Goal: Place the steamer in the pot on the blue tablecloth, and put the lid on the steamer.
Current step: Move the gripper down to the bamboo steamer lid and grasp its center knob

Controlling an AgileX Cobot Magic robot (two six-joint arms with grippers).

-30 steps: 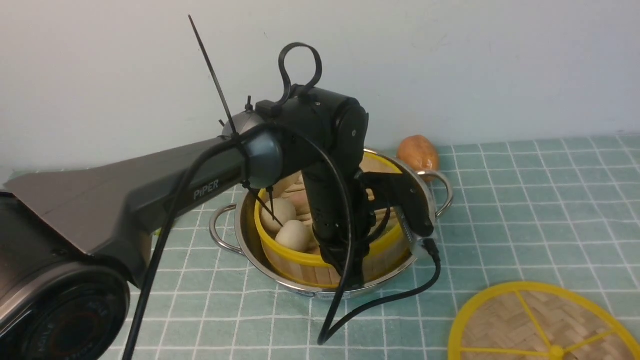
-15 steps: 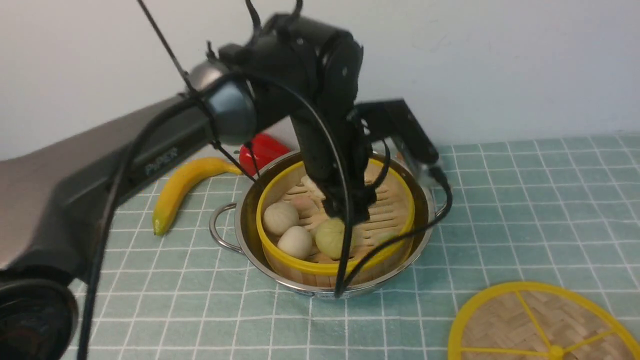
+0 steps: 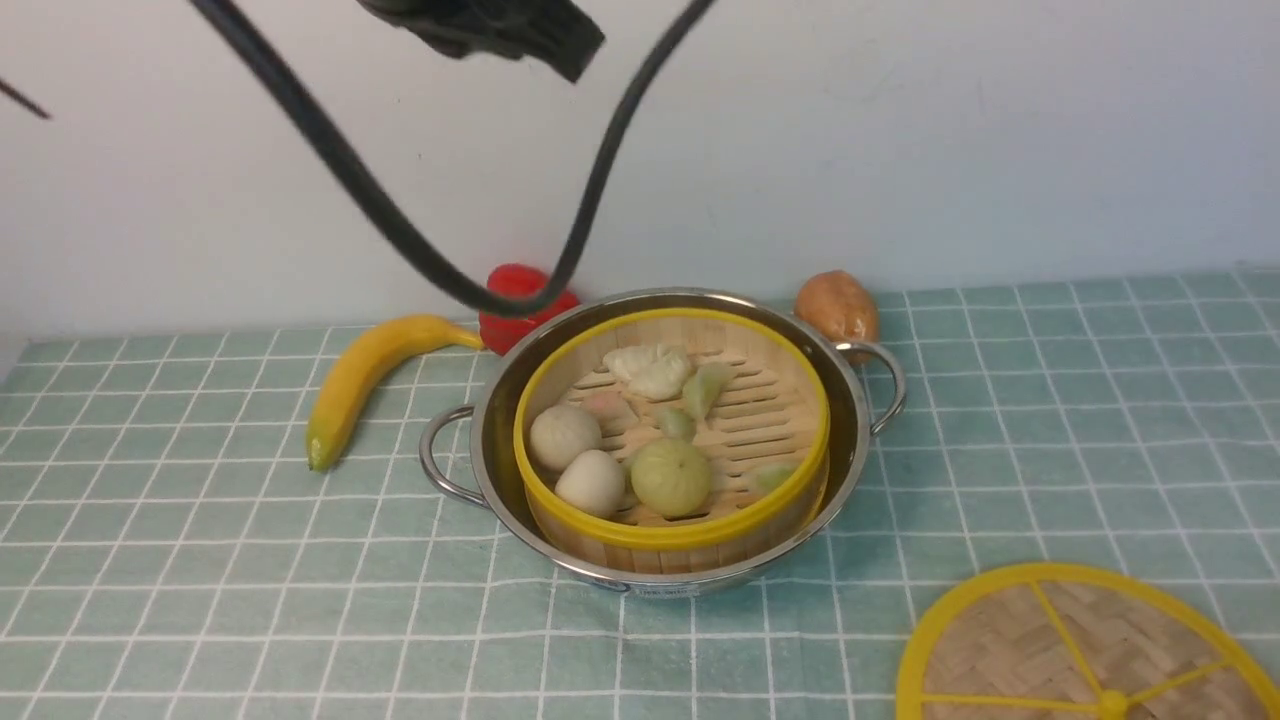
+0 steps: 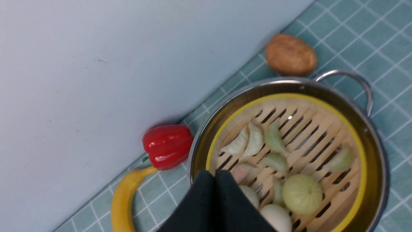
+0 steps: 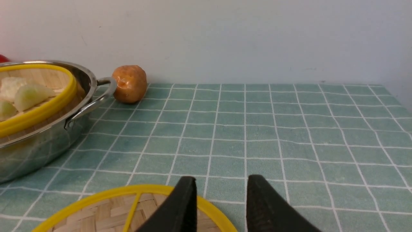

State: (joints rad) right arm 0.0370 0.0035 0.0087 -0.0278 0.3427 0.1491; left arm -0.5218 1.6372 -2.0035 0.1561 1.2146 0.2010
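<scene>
Left fingers [image 4: 202, 196] are pressed flat together with nothing between them, and they hang clear above the steamer [image 3: 672, 533]. In the front view only a dark piece of that arm and its cable show, high at the top edge. Right fingers [image 5: 185, 206] stand apart with a moderate gap and hold nothing. They are well above the table, not touching the lid [image 3: 1010, 650].

The steamer sits level inside the pot [image 3: 852, 430], its yellow rim just within the steel rim and its buns and dumplings lying on the slatted floor. The pot stands on the blue tablecloth [image 3: 1050, 400] that covers the desk. A banana [image 3: 365, 375] and a red pepper [image 3: 505, 330] lie on one side of it, and what looks like a potato [image 3: 838, 305] on the other.

So the first half of the task looks done. The lid lies flat on the cloth, well apart from the pot, and the second half is not yet done: gripping the lid, carrying it across and setting it on the steamer.
</scene>
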